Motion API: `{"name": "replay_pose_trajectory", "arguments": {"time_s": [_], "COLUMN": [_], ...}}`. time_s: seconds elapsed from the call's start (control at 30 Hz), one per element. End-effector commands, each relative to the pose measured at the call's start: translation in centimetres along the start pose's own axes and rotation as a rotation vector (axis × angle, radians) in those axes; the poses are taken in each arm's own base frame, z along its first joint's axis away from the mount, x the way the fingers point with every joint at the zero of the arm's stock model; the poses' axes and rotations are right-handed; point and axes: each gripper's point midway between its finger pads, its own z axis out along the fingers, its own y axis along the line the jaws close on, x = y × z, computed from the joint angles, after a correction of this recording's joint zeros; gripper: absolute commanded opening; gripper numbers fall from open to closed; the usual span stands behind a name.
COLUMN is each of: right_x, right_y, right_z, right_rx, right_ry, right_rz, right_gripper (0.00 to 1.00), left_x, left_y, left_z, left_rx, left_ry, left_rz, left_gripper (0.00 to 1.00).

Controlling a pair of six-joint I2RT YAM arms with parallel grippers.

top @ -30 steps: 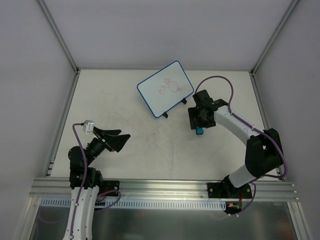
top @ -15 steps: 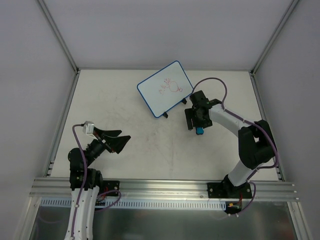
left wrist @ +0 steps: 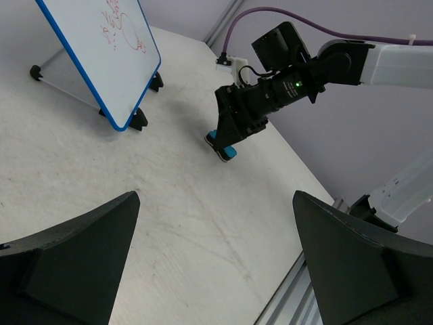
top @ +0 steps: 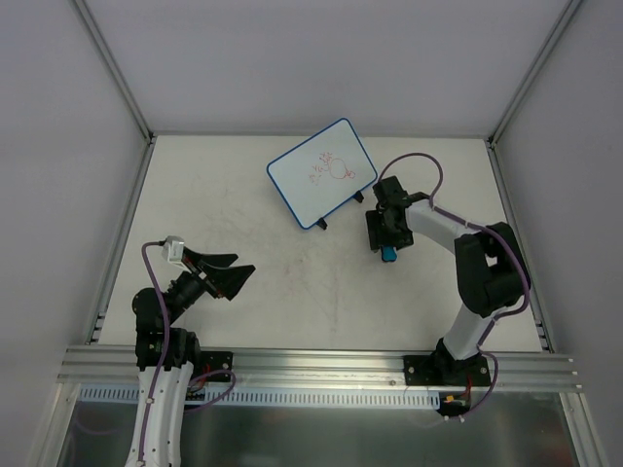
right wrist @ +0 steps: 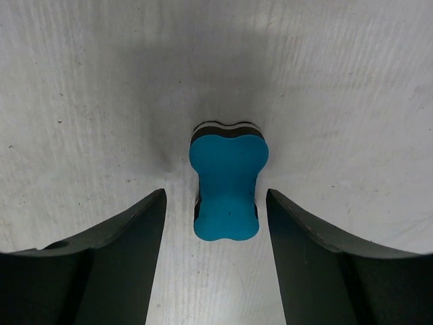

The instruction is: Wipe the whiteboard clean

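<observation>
The whiteboard (top: 321,172) stands tilted at the back centre of the table, blue-framed with red scribbles; it also shows in the left wrist view (left wrist: 101,54). A small blue eraser (top: 388,255) lies on the table to its right, also seen from the left wrist (left wrist: 224,147). My right gripper (top: 387,243) is open and points straight down over the eraser (right wrist: 226,186), which lies between the two fingers, not touched. My left gripper (top: 234,274) is open and empty at the near left, far from the board.
Metal frame posts and grey walls bound the table on the left, right and back. The rail carrying both arm bases (top: 311,365) runs along the near edge. The right arm's purple cable (top: 421,161) arches near the board's right corner.
The right gripper has shifted slightly and its elbow has folded in closer over the eraser. The left arm and the whiteboard have not moved.
</observation>
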Motion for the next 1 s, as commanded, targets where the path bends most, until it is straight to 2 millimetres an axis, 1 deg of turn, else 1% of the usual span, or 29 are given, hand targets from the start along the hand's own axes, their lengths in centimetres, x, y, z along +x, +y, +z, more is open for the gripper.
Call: {"name": "replay_pose_trajectory", "arguments": {"time_s": [0.0, 0.1, 0.23, 0.4, 0.6, 0.63, 0.67, 0.7, 0.8, 0.97], "right_x": [-1.5, -1.6, -1.6, -1.5, -1.2, -1.2, -1.1, -1.0, -0.9, -0.8], "right_y": [-0.1, -0.2, -0.4, -0.7, -1.0, -1.0, -1.1, -1.2, -1.4, -1.6], "right_z": [0.1, 0.4, 0.8, 1.2, 1.4, 1.5, 1.5, 1.5, 1.5, 1.0], "right_rx": [-0.001, -0.005, -0.002, 0.007, 0.018, 0.019, 0.021, 0.024, 0.034, 0.037], "right_ry": [-0.036, -0.048, -0.048, -0.042, -0.033, -0.031, -0.030, -0.028, -0.030, -0.051], "right_rz": [0.014, 0.026, 0.035, 0.043, 0.049, 0.054, 0.055, 0.057, 0.061, 0.068], "right_gripper": [0.63, 0.61, 0.54, 0.50, 0.50, 0.48, 0.43, 0.42, 0.41, 0.39], "left_x": [-0.1, 0.0, 0.0, 0.1, 0.1, 0.1, 0.0, 0.0, 0.0, 0.0], "left_y": [-0.9, -0.8, -0.8, -0.7, -0.8, -0.8, -0.8, -0.7, -0.8, -0.7], "left_z": [-0.1, -0.1, -0.1, -0.1, -0.1, -0.1, -0.1, -0.1, -0.1, -0.1], "left_rx": [0.039, 0.039, 0.040, 0.038, 0.039, 0.039, 0.040, 0.038, 0.038, 0.036], "left_ry": [0.000, 0.000, 0.001, 0.003, 0.002, 0.002, 0.001, 0.001, -0.001, -0.001], "left_rz": [0.021, 0.021, 0.019, 0.019, 0.020, 0.020, 0.021, 0.020, 0.021, 0.022], "left_gripper": [0.99, 0.99, 0.99, 0.99, 0.99, 0.99, 0.99, 0.99, 0.99, 0.99]}}
